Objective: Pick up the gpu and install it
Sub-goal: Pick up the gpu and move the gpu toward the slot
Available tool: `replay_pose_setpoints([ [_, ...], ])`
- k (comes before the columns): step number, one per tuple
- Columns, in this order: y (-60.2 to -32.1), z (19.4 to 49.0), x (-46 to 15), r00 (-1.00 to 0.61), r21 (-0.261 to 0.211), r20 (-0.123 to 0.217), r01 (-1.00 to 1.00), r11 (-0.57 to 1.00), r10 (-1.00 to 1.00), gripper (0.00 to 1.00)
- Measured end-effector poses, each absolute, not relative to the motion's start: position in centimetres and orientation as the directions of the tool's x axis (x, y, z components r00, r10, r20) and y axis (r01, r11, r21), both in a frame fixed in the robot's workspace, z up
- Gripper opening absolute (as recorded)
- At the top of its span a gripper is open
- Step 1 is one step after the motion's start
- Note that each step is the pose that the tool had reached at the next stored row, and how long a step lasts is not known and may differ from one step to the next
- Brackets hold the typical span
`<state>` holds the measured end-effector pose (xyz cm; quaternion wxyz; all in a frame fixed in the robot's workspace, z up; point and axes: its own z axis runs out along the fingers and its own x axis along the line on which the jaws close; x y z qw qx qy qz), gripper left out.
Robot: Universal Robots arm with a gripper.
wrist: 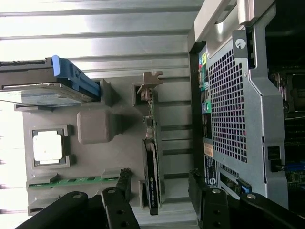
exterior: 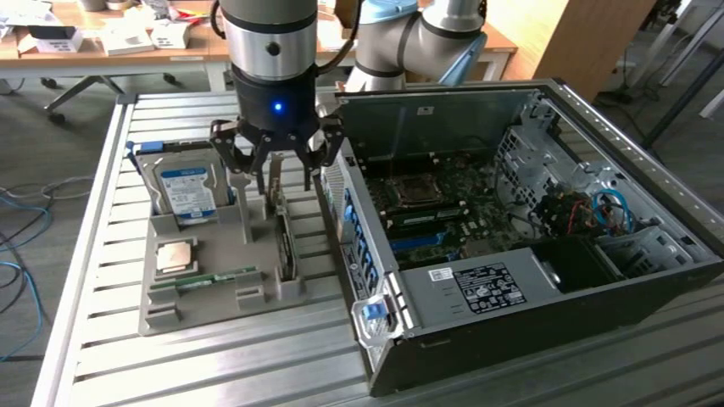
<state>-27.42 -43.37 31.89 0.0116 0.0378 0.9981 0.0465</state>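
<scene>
step: reaching for gpu | tool (exterior: 271, 174): spread wide, empty, hovering over the card | gpu (exterior: 285, 242): on edge in grey tray (exterior: 203, 298) slot, just beside the case (exterior: 453, 332), on the exterior view's left | care: probably best to straddle the card squarely, clear of the hard drive (exterior: 186, 193)

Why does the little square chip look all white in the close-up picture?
Wrist view: light glares off the chip and the metal table slats, washing them white. Exterior view: softer light, the chip looks tan, and the computer case is shadowy inside.

Bright daylight, glare across metal table (wrist: 95, 40)
</scene>
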Motion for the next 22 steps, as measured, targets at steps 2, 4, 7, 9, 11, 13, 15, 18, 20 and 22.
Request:
replay_pose_setpoints([
  [2,-43.4,31.7,-27.4,-0.997,0.094,-0.020,0.074,0.993,0.076,0.60],
  [4,-43.4,31.5,-27.4,-0.997,0.094,-0.020,0.074,0.993,0.076,0.60],
  [7,-43.4,31.1,-27.4,-0.997,0.094,-0.020,0.074,0.993,0.076,0.60],
  [9,-43.4,30.9,-27.4,-0.997,0.094,-0.020,0.074,0.993,0.076,0.60],
  [11,-43.4,30.6,-27.4,-0.997,0.094,-0.020,0.074,0.993,0.076,0.60],
  [13,-43.4,30.3,-27.4,-0.997,0.094,-0.020,0.074,0.993,0.076,0.60],
  [15,-43.4,30.1,-27.4,-0.997,0.094,-0.020,0.074,0.993,0.076,0.60],
  [18,-43.4,29.7,-27.4,-0.997,0.094,-0.020,0.074,0.993,0.076,0.60],
  [20,-43.4,29.6,-27.4,-0.997,0.094,-0.020,0.074,0.993,0.076,0.60],
  [22,-43.4,29.6,-27.4,-0.997,0.094,-0.019,0.074,0.993,0.076,0.60],
])
